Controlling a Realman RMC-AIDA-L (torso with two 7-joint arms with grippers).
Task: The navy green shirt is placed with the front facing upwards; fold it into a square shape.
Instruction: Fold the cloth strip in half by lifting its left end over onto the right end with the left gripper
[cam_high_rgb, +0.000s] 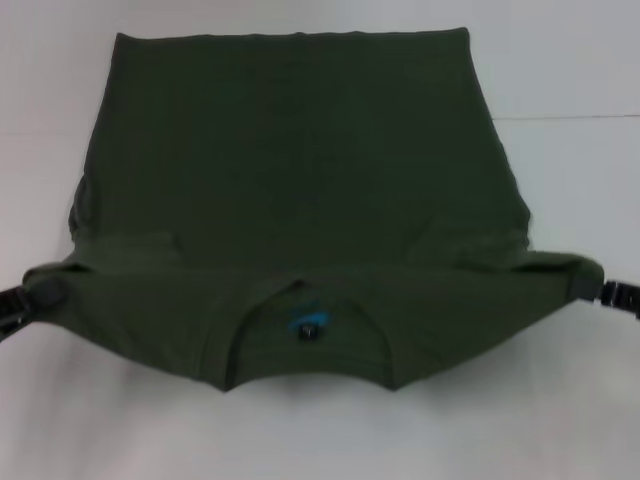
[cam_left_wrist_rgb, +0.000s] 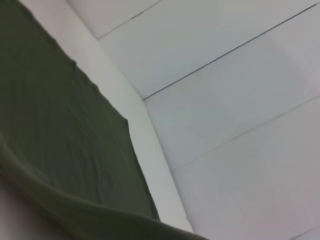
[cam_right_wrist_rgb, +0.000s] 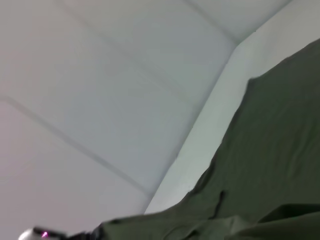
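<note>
The navy green shirt (cam_high_rgb: 300, 200) is lying spread over the white table (cam_high_rgb: 580, 70), and its near band, the shoulder and collar part, is being stretched taut between the two grippers. The round collar (cam_high_rgb: 305, 320) is sitting at the middle of that near band, opening toward the robot, with a blue label (cam_high_rgb: 305, 322) showing inside it. At the left end of the band the left gripper (cam_high_rgb: 25, 298) is clamping a bunched corner of cloth; only a dark part of it is showing past the fabric. At the right end the right gripper (cam_high_rgb: 600, 288) is pinching the other corner in the same way, jaws closed on the shirt.

The cloth is matte, soft dark olive cotton, falling in a shallow curve below the collar and creasing near both pinched corners. Beyond the collar the body of the shirt is lying flat as a broad trapezoid, wider near the sleeves and ending in a straight far edge. No lettering is showing on the plain green surface.

Past that far edge the table is smooth and white, crossed by a thin dark seam line (cam_high_rgb: 570, 117) to the right of the shirt.
</note>
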